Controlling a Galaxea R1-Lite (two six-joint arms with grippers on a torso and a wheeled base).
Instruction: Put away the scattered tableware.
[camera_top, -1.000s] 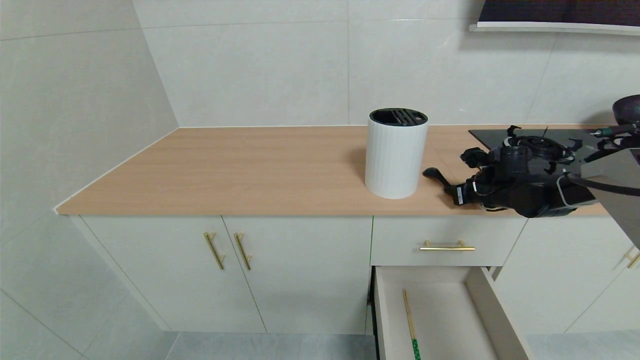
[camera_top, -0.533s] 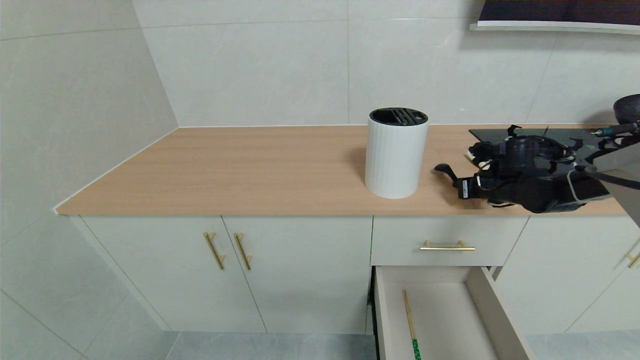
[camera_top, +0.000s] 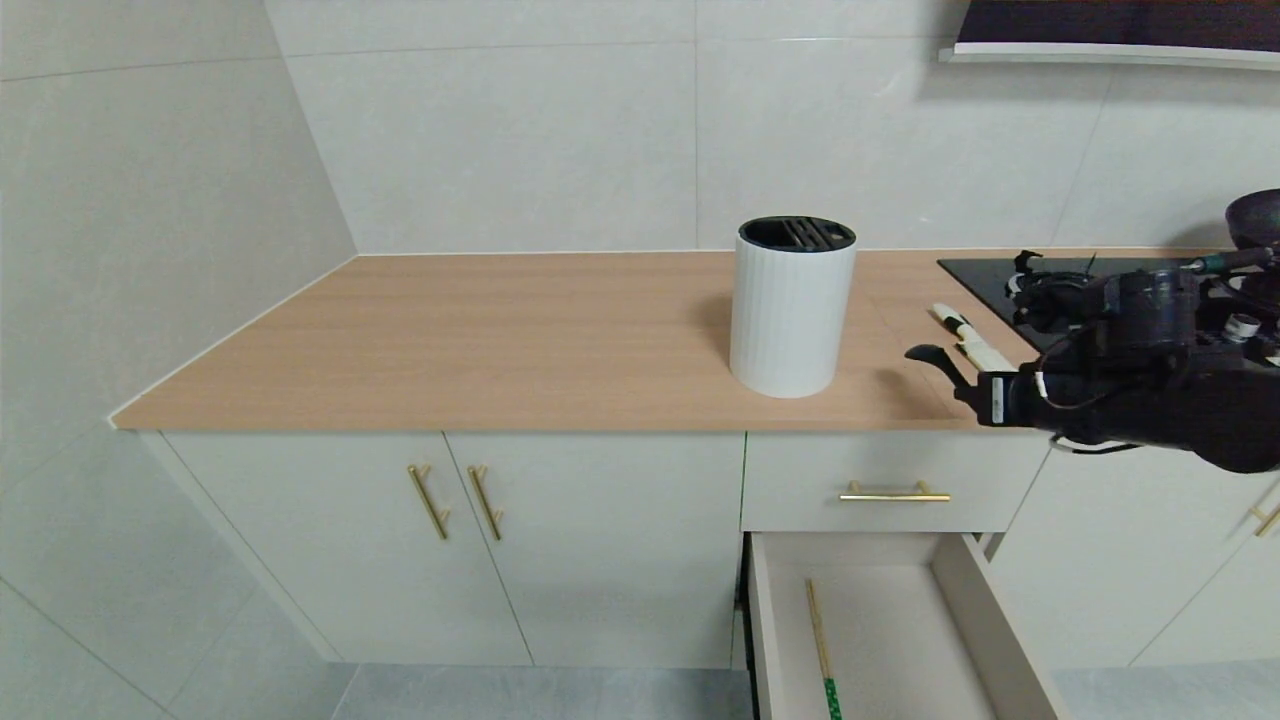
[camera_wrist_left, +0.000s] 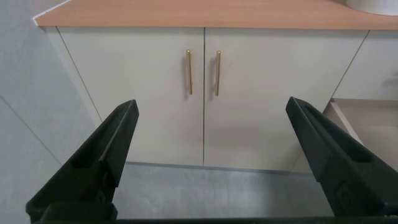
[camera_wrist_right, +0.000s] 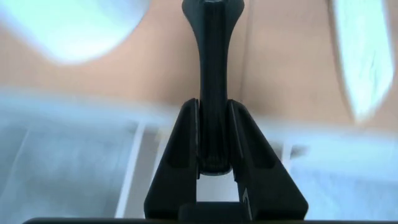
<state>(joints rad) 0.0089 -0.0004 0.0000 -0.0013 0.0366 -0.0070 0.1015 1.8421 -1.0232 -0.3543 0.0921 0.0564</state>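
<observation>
My right gripper hovers over the counter's front edge, right of the white cylindrical holder, shut on a black utensil that sticks out toward the holder. In the right wrist view the fingers clamp the black utensil's slim stem. A white-handled utensil lies on the wooden counter just behind the gripper. One chopstick with a green end lies in the open lower drawer. My left gripper is open, low down, facing the cabinet doors.
A black cooktop with a dark pot sits at the counter's right end. The shut upper drawer with a gold handle is above the open one. Gold door handles mark the cabinet on the left.
My right arm has pulled back to the right and toward the counter's front edge with the black utensil, uncovering the white-handled utensil on the counter.
</observation>
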